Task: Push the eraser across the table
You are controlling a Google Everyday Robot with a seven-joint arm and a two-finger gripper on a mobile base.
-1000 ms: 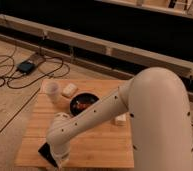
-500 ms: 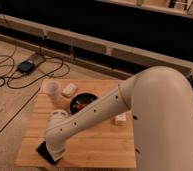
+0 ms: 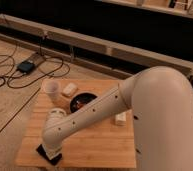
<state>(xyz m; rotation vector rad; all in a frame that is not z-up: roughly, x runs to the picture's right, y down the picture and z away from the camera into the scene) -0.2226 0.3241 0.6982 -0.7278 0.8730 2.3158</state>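
So my fingers (image 3: 53,156) are down at the counter's (image 3: 97,145) near-left corner, right on the eraser (image 3: 46,155), which is just above that edge. Can't tell how the fingers are set. Bowl (image 3: 82,101), cup (image 3: 52,90) and two pale blocks sit farther back.

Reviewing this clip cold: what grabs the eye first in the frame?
The big white arm fills the right side, reaching down to the table's near-left corner. There the gripper is right at the flat black eraser. Behind, near the far-left edge, stand a pale cup and a black bowl.
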